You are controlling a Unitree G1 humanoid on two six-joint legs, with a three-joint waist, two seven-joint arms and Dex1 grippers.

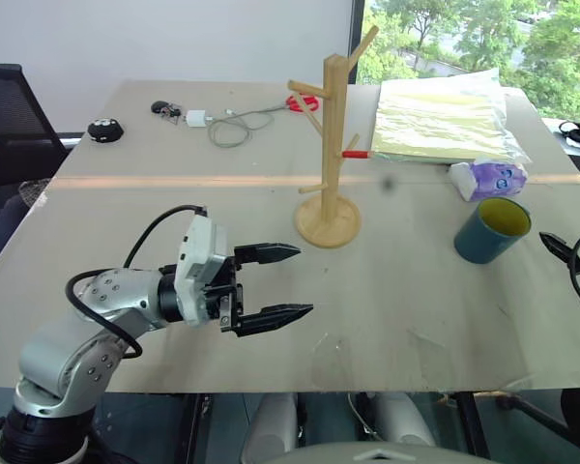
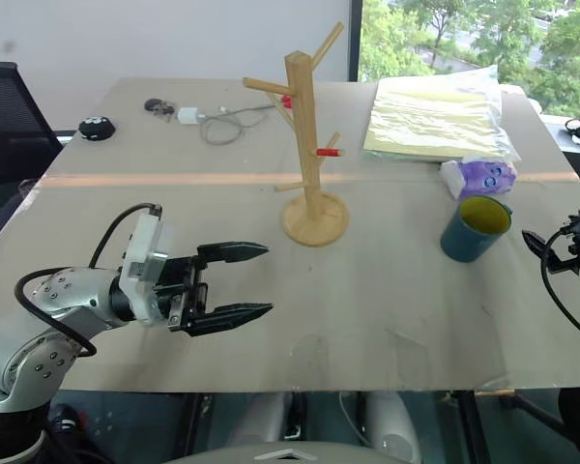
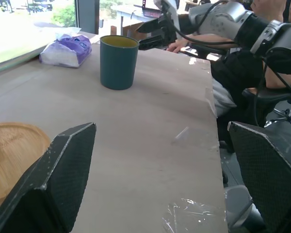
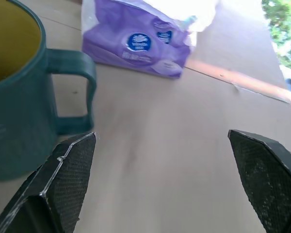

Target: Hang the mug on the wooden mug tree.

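- Mug [image 1: 491, 230] stands upright on the table [image 1: 387, 319], well to the right of the wooden mug tree [image 1: 331, 155], nearer the robot than the tree's round base. Teal outside, yellow-green inside, nothing in it that can be seen.
- Mug handle [image 4: 76, 92] shows in the right wrist view, turned towards the right gripper [image 2: 546, 249].
- Right gripper sits low beside the mug on the side away from the tree, close but not touching it. Its two fingers are spread wide with only bare table between them; nothing is held.
- Left gripper [image 1: 275, 285] hovers over the table on the near-left side of the tree, well short of its base, pointing across towards the mug. Jaws are parted and empty.
- Wooden mug tree stands upright on its disc base near the middle of the table, several pegs angling up from the post, one of them red-tipped [image 1: 356, 153] on the side facing the mug. No peg carries anything.
- Purple-and-white packet [image 1: 490, 178] lies just behind the mug, further right of the tree.
- Plastic-wrapped stack of yellowish sheets [image 1: 443, 118] lies behind the packet, to the tree's far right.
- Red-handled scissors [image 1: 303, 101] lie behind the tree.
- White charger with coiled cable [image 1: 222, 123] and a small black round object [image 1: 104, 129] lie to the tree's far left.
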